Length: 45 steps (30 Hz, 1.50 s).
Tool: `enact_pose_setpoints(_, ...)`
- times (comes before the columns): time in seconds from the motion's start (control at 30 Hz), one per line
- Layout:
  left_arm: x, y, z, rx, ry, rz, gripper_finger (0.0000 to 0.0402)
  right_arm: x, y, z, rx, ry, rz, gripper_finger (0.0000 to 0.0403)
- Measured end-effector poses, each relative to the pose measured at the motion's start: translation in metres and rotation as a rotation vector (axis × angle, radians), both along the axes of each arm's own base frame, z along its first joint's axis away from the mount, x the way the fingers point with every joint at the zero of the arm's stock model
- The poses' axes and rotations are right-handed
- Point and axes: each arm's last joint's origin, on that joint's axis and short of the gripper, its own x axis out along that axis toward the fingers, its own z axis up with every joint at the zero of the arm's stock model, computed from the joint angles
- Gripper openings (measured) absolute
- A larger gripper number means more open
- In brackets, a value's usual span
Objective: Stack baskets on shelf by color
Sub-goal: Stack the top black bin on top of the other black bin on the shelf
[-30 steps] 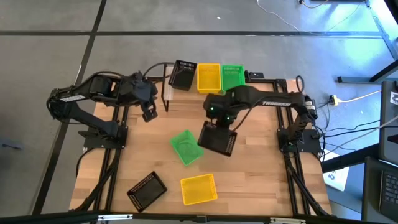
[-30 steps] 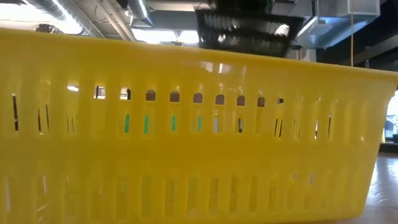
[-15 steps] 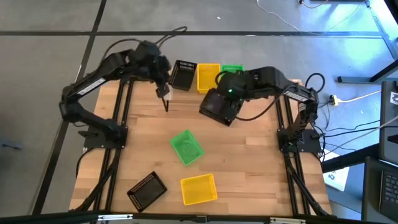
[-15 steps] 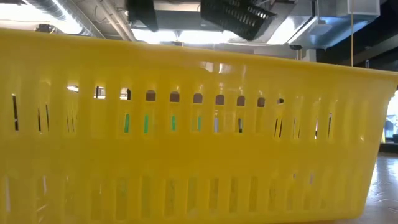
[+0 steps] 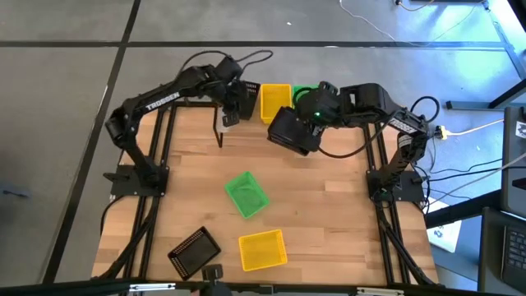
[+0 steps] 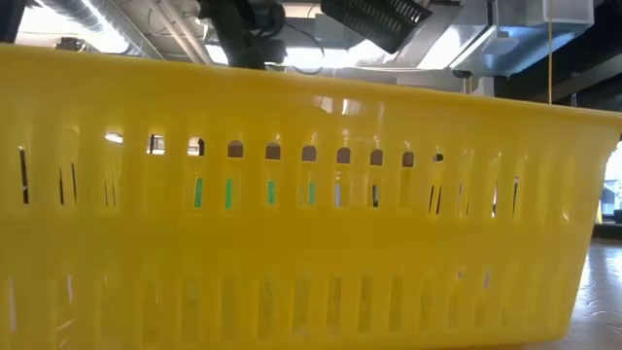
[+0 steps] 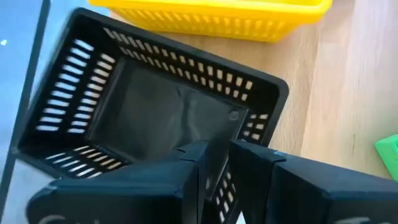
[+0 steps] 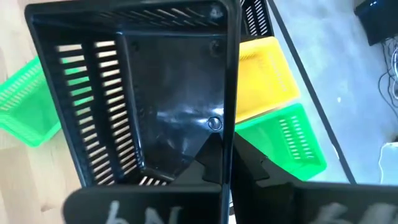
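On the shelf (image 7: 317, 81) at the table's far edge stand a black basket (image 5: 245, 95), a yellow basket (image 5: 275, 101) and a green basket (image 5: 306, 90), each on its base. My left gripper (image 7: 217, 158) hovers over the shelf's black basket (image 7: 155, 106), above its nearer wall. A narrow gap shows between its fingers, and I see no touch. My right gripper (image 8: 225, 163) is shut on a second black basket (image 5: 292, 131), held in the air in front of the shelf. My right gripper pinches one side wall of the black basket at its rim (image 8: 227, 134), one finger inside the basket and one outside. The fingers lie along that wall, slanting down toward the left. The basket is lifted clear and tilted, its hollow toward the wrist.
On the table lie a green basket (image 5: 246, 195) in the middle, a black one (image 5: 194, 250) near left and a yellow one (image 5: 263, 249) at the near edge. That yellow basket (image 6: 311, 224) fills the low view. Bare wood lies between them and the shelf.
My right gripper has lifted the black basket off the table's middle, carried it up toward the shelf and tipped it. My left gripper has swung from the table's left side toward the far edge and down, over the shelf's black basket.
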Motion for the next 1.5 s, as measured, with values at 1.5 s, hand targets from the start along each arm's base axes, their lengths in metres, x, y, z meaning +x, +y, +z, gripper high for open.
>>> enact_pose_setpoints(1.5,-0.039,-0.096,0.115,0.403,-0.450,-0.212,0.0056,0.009,-0.016,0.008,-0.361,-0.119,-0.328,0.0000)
